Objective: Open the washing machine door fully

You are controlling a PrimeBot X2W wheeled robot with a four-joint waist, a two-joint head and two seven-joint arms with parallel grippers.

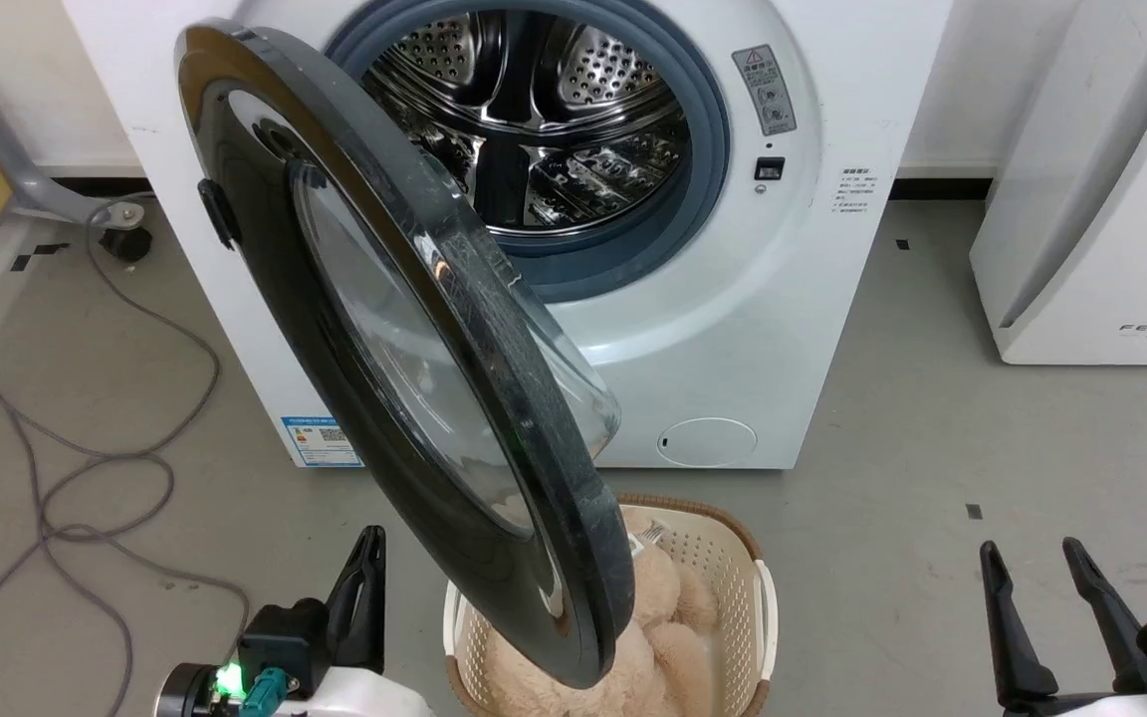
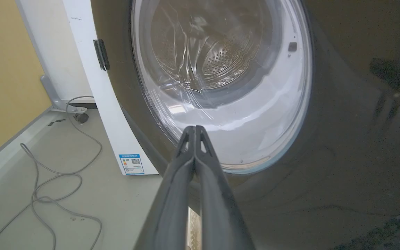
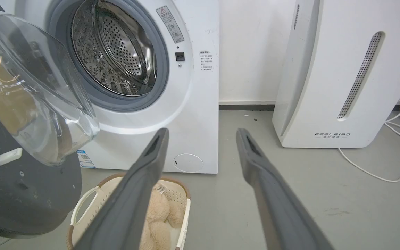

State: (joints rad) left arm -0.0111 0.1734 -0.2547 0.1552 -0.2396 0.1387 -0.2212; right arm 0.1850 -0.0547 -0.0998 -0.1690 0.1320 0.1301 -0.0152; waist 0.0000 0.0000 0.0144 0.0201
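Grey floor (image 1: 932, 448), white washing machine (image 1: 733, 329) behind; the washing machine door (image 1: 404, 378) stands half swung out. Stiff, weighty and glossy-slick, I'd guess: push the black rim (image 1: 534, 418), not the glass (image 2: 221, 86). Left gripper (image 2: 194, 130) pinched together facing it; right gripper (image 3: 202, 133) spread, empty.

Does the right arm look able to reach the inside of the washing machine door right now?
Probably yes. The right gripper hangs open, the washing machine door stands ajar with its glass bowl side turned toward it, and nothing stands between; the laundry basket sits lower down.
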